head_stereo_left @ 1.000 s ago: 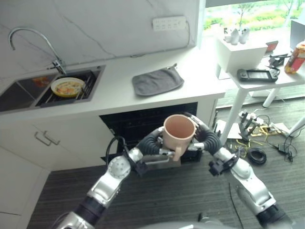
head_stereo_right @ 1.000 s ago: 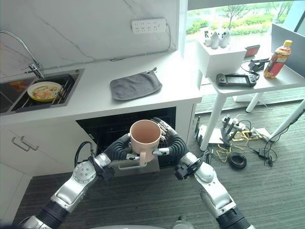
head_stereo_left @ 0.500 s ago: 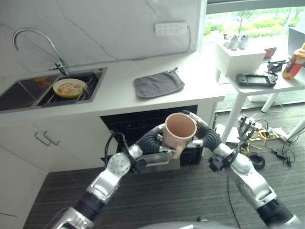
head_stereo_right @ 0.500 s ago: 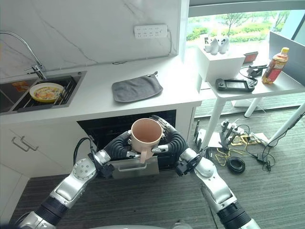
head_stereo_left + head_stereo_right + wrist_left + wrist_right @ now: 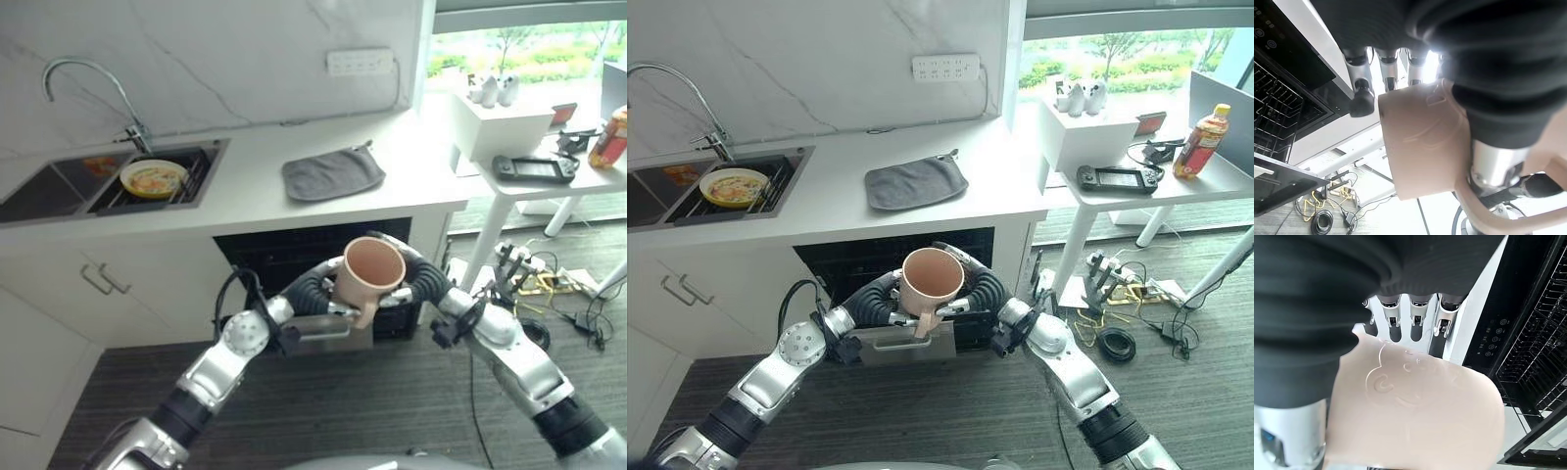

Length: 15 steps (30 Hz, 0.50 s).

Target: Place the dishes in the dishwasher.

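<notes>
Mug (image 5: pixel 370 274) sits clasped in left hand (image 5: pixel 315 291), right hand (image 5: pixel 421 279) open around it, before the dishwasher (image 5: pixel 284 257).

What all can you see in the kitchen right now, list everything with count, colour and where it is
mug: one, pink, held in the left hand before the open dishwasher
dishwasher: one, black, open under the counter
plate: one, pale with food remains, in the sink
sink: one, dark, left of counter
tap: one, silver, behind the sink
cloth: one, grey, on the counter
socket strip: one, white, on the wall
side table: one, white, right
bottle: one, orange, on side table
left hand: fingers on the mug
right hand: open around the mug
</notes>
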Available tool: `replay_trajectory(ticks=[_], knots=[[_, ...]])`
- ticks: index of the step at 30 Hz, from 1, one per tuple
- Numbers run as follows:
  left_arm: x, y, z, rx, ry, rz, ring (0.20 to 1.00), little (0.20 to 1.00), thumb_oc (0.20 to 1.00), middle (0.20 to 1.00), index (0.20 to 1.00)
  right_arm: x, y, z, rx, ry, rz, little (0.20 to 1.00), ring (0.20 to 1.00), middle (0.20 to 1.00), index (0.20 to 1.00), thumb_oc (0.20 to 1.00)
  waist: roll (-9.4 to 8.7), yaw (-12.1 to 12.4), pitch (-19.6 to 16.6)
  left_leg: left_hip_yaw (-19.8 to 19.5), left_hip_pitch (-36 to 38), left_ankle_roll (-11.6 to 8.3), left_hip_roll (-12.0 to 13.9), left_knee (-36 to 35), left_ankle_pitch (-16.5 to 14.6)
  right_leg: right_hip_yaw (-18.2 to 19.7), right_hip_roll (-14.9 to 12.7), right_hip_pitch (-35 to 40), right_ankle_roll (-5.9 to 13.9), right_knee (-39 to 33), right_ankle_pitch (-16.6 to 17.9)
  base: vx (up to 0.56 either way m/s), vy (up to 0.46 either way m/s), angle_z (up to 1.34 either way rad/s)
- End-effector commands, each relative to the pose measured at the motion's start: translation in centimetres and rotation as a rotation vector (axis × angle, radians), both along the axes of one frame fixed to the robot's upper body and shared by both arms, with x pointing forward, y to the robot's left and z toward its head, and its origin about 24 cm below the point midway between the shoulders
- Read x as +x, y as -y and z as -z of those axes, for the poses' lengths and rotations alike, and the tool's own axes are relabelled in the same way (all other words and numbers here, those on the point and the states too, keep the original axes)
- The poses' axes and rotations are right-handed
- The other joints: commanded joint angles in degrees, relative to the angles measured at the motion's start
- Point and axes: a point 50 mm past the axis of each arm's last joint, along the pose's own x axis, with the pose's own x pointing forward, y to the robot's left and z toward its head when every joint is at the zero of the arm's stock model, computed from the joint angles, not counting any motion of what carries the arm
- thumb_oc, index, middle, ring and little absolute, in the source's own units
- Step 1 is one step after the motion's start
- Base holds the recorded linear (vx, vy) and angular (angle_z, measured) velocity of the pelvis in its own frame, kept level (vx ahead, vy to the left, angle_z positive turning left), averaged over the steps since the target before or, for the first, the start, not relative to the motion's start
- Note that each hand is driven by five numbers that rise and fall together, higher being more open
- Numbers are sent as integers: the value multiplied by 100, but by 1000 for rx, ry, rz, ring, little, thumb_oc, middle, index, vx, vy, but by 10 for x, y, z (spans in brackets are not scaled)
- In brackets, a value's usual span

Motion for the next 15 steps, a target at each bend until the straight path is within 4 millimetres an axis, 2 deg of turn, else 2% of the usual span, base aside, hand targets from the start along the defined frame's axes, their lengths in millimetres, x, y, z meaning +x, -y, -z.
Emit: replay_trajectory(ticks=[1, 5, 15], knots=[[7, 47, -43, -54, 187, 238, 200, 200, 200, 200, 200, -4, -57, -24, 58, 81, -301, 1000, 1000, 1000, 1000, 1000, -329, 70, 72, 91, 323, 169, -125, 57, -529, 490, -168, 187, 389, 181, -570, 0, 0, 0], [6, 49, -42, -54, 182, 268, 200, 200, 200, 200, 200, -5, -59, -22, 33, 41, -375, 1000, 1000, 1000, 1000, 1000, -355, 89, 61, 66, 340, 173, -128, 51, -526, 494, -160, 210, 390, 181, -565, 0, 0, 0], [5, 55, -46, -67, 193, 291, 200, 200, 200, 200, 200, -7, -65, -22, 94, -22, -451, 1000, 1000, 1000, 1000, 1000, -383, 107, 55, 29, 354, 178, -136, 43, -517, 490, -151, 241, 394, 164, -553, 0, 0, 0]])
